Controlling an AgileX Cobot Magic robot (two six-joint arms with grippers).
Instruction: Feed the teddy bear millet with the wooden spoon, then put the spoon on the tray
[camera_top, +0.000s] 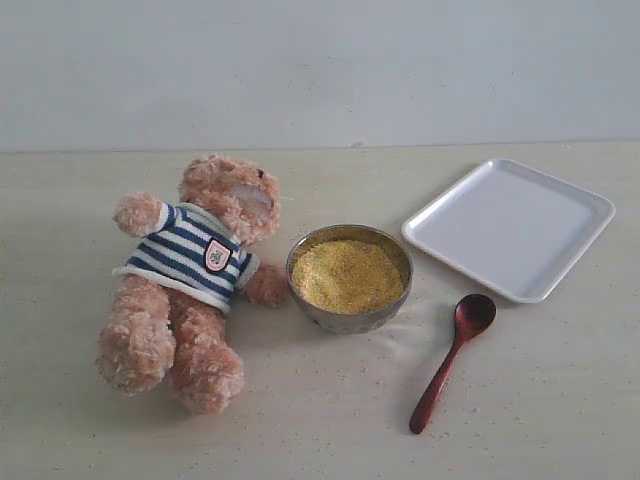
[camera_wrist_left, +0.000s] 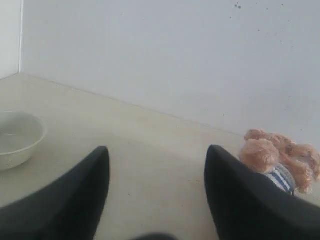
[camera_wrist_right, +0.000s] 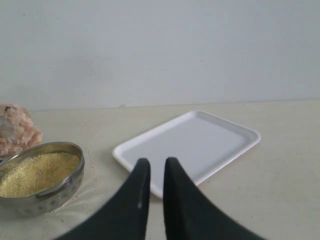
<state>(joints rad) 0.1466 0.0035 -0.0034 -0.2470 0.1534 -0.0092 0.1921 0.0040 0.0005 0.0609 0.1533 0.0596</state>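
metal bowl (camera_top: 350, 322): heaped millet (camera_top: 347, 275), between teddy bear (camera_top: 190, 280) and tray (camera_top: 510, 225) | wooden spoon (camera_top: 452, 360): glossy red-brown, on worktop (camera_top: 320, 430) beside bowl | white bowl (camera_wrist_left: 20, 147): contents unclear | left end effector (camera_wrist_left: 157, 148) wide | right end effector (camera_wrist_right: 157, 160) narrow

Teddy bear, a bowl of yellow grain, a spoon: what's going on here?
Nothing is being handled yet. The teddy bear lies on the table beside a metal bowl of millet. The wooden spoon lies on the table near the white tray. The left pincer is open and the right pincer nearly closed, both holding nothing.
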